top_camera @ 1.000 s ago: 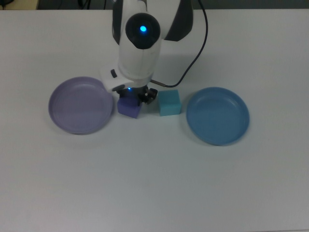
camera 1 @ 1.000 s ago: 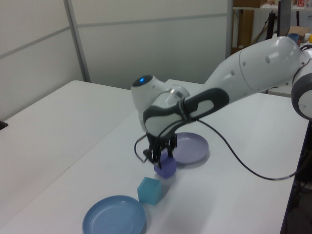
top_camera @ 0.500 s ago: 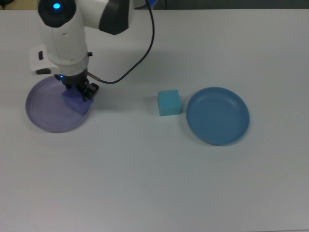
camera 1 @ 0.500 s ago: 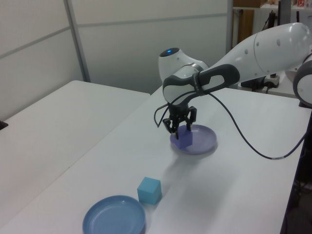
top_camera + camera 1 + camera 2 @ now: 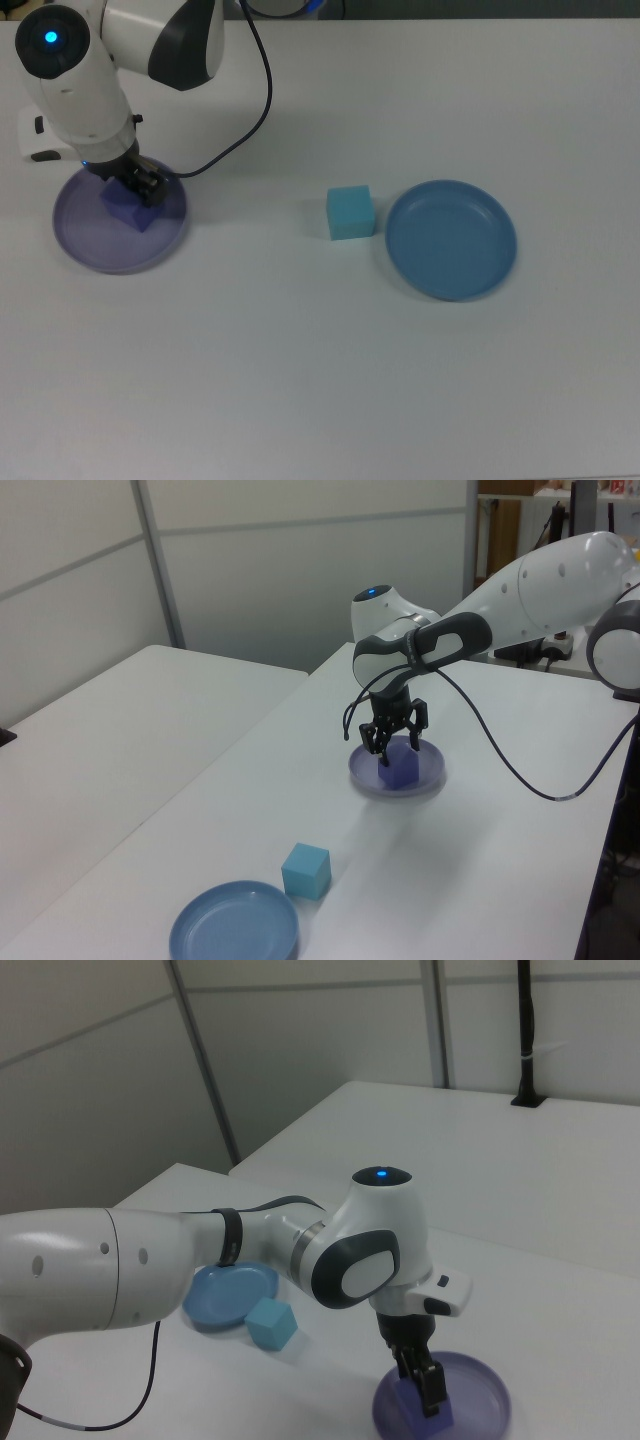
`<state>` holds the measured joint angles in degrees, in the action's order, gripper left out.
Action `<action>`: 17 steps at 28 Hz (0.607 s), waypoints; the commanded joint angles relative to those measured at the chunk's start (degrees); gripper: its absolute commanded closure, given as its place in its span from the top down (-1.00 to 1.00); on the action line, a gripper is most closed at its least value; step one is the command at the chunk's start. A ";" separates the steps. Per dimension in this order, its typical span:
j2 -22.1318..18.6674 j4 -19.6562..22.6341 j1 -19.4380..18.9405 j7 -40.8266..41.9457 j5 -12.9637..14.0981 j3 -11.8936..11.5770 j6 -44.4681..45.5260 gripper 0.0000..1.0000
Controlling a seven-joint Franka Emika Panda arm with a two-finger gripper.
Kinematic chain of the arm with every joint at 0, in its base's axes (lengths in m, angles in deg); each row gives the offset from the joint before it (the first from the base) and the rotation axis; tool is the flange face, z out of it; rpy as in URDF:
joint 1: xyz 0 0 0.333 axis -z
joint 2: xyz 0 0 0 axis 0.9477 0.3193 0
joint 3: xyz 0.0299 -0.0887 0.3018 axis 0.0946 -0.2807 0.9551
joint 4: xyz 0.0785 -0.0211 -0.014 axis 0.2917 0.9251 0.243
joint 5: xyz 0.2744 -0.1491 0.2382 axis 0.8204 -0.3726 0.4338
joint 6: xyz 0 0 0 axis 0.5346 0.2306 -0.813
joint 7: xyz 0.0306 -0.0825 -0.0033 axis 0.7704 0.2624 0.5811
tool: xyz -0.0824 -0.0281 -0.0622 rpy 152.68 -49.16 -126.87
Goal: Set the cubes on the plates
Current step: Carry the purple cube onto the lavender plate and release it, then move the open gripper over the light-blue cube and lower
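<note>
The purple cube [image 5: 122, 208] rests inside the lavender plate [image 5: 90, 240], toward its upper right part in the top view. My gripper [image 5: 137, 192] stands over the cube with its dark fingers down both sides of it, opening to let it go. In the left view the gripper [image 5: 396, 752] is around the top of the purple cube [image 5: 398, 773], whose base touches the lavender plate [image 5: 432, 778]. The teal cube [image 5: 350, 212] sits on the table just left of the empty blue plate [image 5: 451, 239] in the top view.
A black cable [image 5: 265, 90] loops from the arm over the table behind the lavender plate. In the left view a second white table [image 5: 110, 740] adjoins on the left view's left. Wall panels stand behind.
The arm has carried the purple cube farther over the lavender plate and lowered it until it rests in the plate. The teal cube and blue plate have not moved.
</note>
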<state>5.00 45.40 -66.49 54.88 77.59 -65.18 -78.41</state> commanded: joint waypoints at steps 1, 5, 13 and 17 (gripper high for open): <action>-1.92 0.45 -0.84 1.52 1.12 0.48 1.34 1.00; -4.21 0.45 -1.90 3.02 1.12 0.74 3.45 1.00; -7.02 0.45 -11.37 2.14 1.12 0.83 7.14 1.00; -6.59 0.45 -15.95 0.65 1.03 0.83 7.23 1.00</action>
<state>-0.91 44.71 -76.69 56.24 77.71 -63.73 -72.22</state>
